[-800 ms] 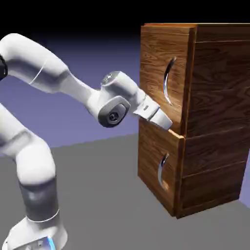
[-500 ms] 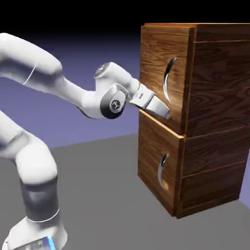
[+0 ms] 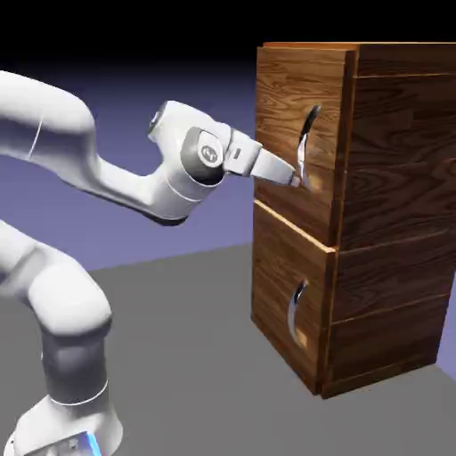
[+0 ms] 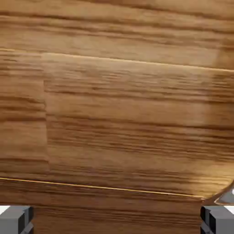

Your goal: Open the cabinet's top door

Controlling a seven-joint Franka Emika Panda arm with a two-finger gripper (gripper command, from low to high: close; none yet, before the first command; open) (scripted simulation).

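Open backdrop lies left of the cabinet; the gripper, jaws spread wide and empty, noses against the top door beside its silver handle. Right, the cabinet is cut off; fingertip contact unclear

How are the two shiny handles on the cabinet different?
The top handle is longer; the bottom handle is shorter. The top one sits on the upper door with the pincer right beside it; the bottom one has nothing near it. Both are curved, silver and upright.
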